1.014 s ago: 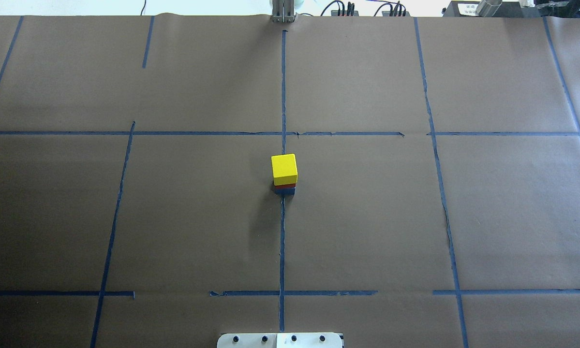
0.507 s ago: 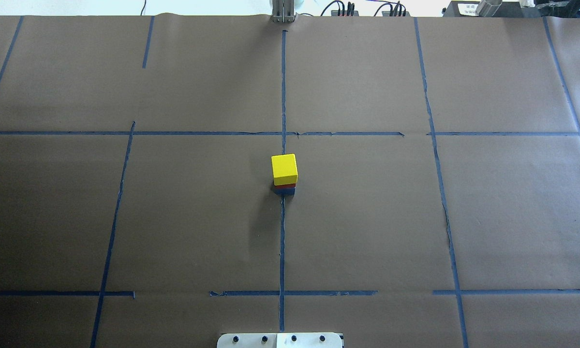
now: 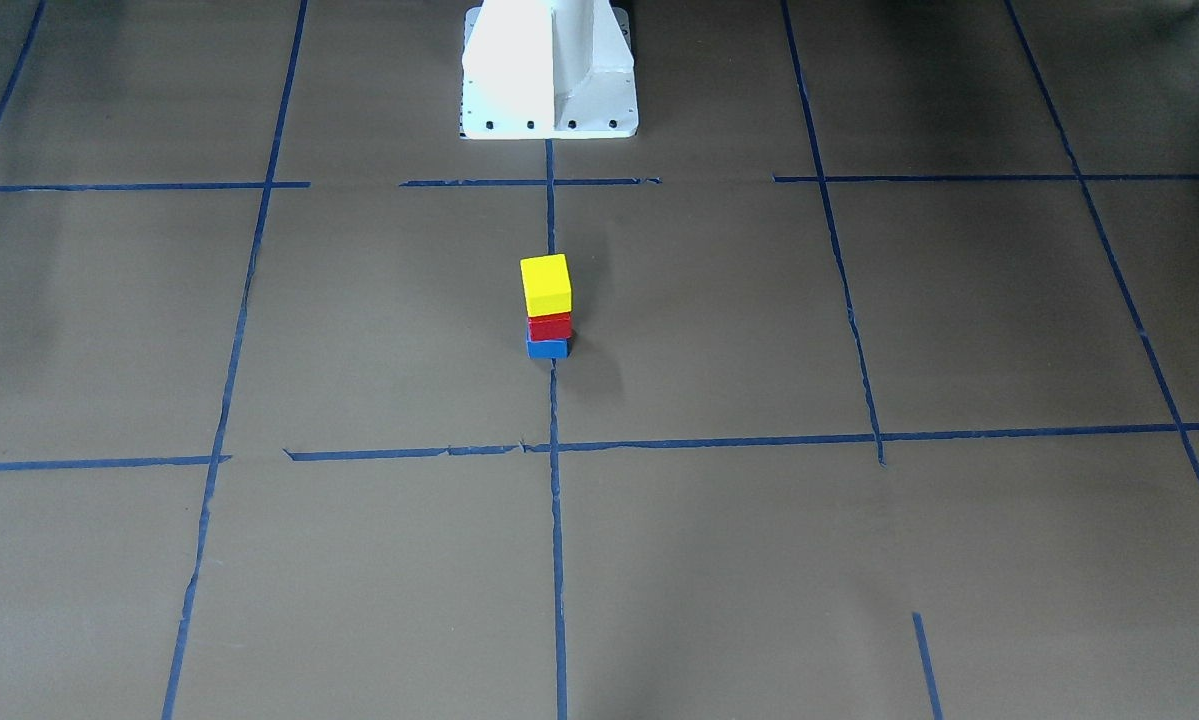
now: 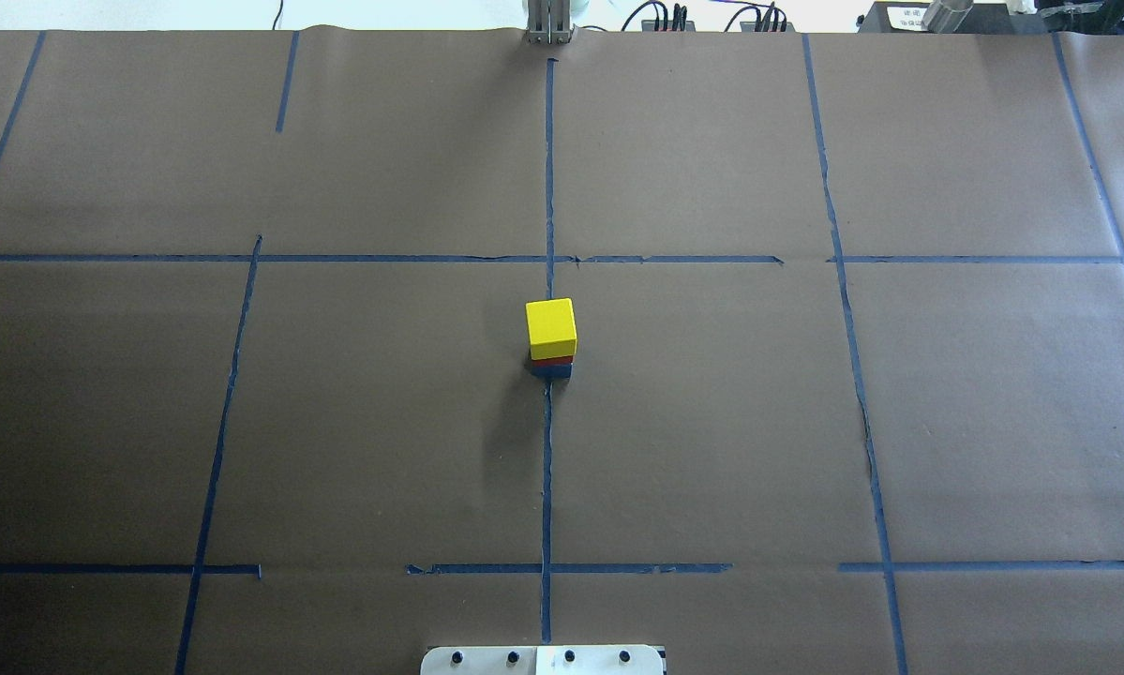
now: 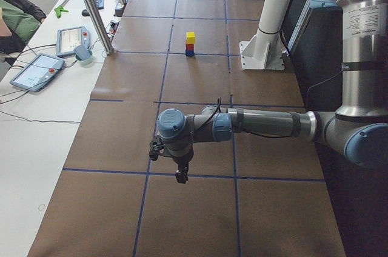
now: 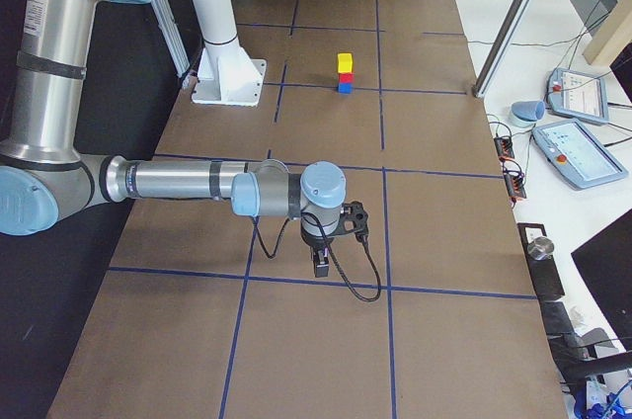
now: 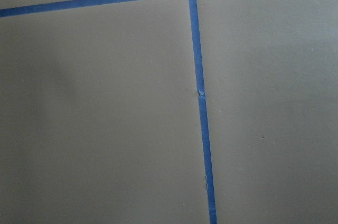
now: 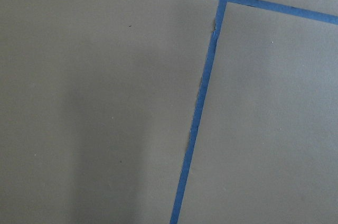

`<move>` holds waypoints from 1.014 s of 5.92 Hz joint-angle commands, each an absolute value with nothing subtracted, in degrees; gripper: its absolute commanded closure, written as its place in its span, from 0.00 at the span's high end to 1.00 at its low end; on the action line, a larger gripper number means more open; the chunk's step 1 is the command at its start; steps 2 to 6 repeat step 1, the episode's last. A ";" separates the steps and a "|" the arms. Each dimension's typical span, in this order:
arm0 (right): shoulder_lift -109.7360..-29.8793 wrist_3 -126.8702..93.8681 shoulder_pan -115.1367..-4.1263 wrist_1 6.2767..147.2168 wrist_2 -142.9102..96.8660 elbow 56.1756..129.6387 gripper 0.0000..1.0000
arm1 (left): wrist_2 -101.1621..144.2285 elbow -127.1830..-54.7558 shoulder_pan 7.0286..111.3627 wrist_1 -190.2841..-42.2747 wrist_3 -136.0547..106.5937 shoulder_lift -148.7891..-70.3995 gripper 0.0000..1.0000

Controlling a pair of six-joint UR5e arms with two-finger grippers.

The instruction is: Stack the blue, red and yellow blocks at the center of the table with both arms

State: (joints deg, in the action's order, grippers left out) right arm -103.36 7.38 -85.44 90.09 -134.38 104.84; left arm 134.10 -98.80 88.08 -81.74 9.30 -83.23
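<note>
A stack stands at the table's center: the yellow block (image 4: 551, 327) on the red block (image 4: 552, 359) on the blue block (image 4: 552, 370). It also shows in the front view: yellow block (image 3: 545, 284), red block (image 3: 549, 326), blue block (image 3: 547, 348). My left gripper (image 5: 180, 176) shows only in the left side view, far from the stack near the table's end. My right gripper (image 6: 321, 265) shows only in the right side view, near the other end. Both are open. Both wrist views show only paper and tape.
Brown paper with blue tape lines (image 4: 547, 469) covers the table. The white robot base (image 3: 549, 70) stands at the robot's side. Tablets (image 5: 33, 70) and a metal post (image 5: 94, 11) stand on the operators' side.
</note>
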 commanded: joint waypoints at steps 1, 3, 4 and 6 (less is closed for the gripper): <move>-103.36 7.38 -85.43 90.09 -134.38 104.85 1.00 | 134.12 -98.79 88.07 -81.74 9.23 -83.23 1.00; -103.36 7.38 -85.43 90.09 -134.38 104.85 1.00 | 134.12 -98.79 88.07 -81.74 9.23 -83.23 1.00; -103.36 7.38 -85.43 90.09 -134.38 104.85 1.00 | 134.12 -98.79 88.07 -81.74 9.23 -83.23 1.00; -103.36 7.38 -85.43 90.09 -134.38 104.85 1.00 | 134.12 -98.79 88.07 -81.74 9.23 -83.23 1.00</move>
